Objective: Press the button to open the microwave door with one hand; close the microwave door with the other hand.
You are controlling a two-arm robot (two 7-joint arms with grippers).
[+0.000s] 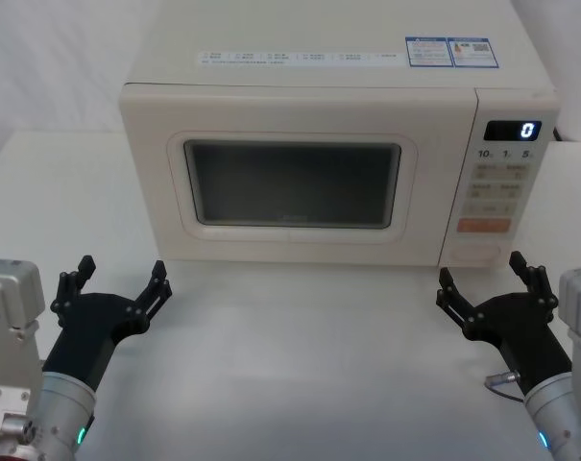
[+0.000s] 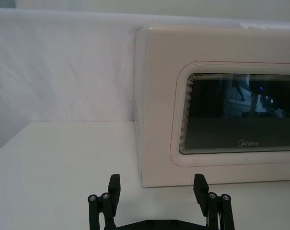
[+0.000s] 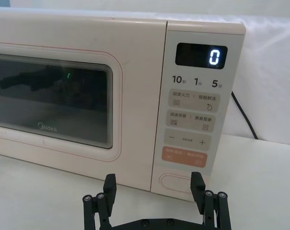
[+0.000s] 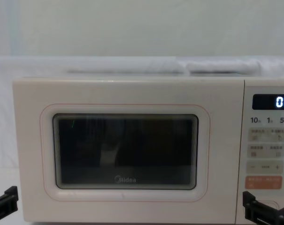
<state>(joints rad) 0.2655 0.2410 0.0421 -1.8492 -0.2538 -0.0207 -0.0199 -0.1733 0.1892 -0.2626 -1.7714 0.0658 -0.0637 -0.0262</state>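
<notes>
White table (image 1: 300, 355) fills foreground, matte, smooth, evenly lit; soft shadows only. Tabletop runs left and right to frame edges in head view. White fabric backdrop (image 2: 63, 67) behind table, faintly wrinkled, hung as wall-like screen; horizontal fold or upper edge near top in left wrist view. Pale plain wall (image 4: 142, 28) above backdrop in chest view. Black cable (image 3: 243, 115) trails down across backdrop to table surface at rear right. Lighting diffuse, bright, no window visible.
</notes>
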